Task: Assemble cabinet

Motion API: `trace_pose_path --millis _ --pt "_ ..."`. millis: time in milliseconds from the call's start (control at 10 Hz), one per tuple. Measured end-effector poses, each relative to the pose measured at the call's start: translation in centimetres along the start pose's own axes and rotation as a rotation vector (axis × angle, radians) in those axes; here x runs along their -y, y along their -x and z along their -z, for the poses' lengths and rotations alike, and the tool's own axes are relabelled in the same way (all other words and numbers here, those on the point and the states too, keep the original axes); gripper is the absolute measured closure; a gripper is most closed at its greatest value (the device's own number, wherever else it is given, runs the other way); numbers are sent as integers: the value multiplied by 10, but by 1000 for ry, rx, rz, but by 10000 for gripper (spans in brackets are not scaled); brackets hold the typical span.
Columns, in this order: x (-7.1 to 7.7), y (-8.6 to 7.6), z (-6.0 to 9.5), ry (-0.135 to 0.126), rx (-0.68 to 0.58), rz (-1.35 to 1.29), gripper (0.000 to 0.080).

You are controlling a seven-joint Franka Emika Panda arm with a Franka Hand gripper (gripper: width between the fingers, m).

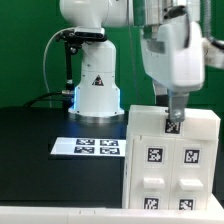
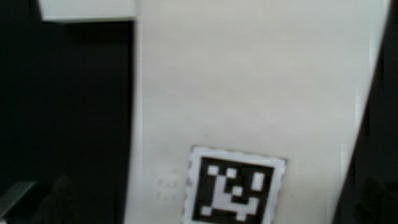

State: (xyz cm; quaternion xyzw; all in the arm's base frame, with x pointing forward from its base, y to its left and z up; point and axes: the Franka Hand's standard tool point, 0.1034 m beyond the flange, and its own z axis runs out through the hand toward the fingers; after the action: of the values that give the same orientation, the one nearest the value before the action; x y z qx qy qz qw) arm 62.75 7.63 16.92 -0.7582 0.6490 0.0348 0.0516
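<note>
- In the exterior view we see the cabinet (image 1: 170,160), a large white box of smooth, matte plastic with square edges, standing on the black tabletop (image 1: 40,135) at the exterior view's right.
- Its front face carries several square black-and-white tags and two protruding rectangular handles lower down.
- We also see the marker board (image 1: 88,147), a thin flat white sheet with printed tags, lying on the tabletop to the exterior view's left of the cabinet, near the arm's white base.
- The arm reaches down from above, its bulky white wrist housing upright over the cabinet's top edge.
- The fingers (image 1: 172,122) point straight down and sit at the cabinet's top, by a small tag; they are spread wide and pinching nothing.
- In the wrist view we see a broad, plain white panel of the cabinet (image 2: 249,90), blurred, filling most of the picture, against dark surroundings.
- One black-and-white tag sits on that panel.
- A dark shape at one corner may be a fingertip, but we cannot tell.
</note>
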Motion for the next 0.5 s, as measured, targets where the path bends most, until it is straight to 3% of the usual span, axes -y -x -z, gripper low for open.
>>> trace_pose_path --millis 500 --pt "-1 4 3 22 -2 567 3"
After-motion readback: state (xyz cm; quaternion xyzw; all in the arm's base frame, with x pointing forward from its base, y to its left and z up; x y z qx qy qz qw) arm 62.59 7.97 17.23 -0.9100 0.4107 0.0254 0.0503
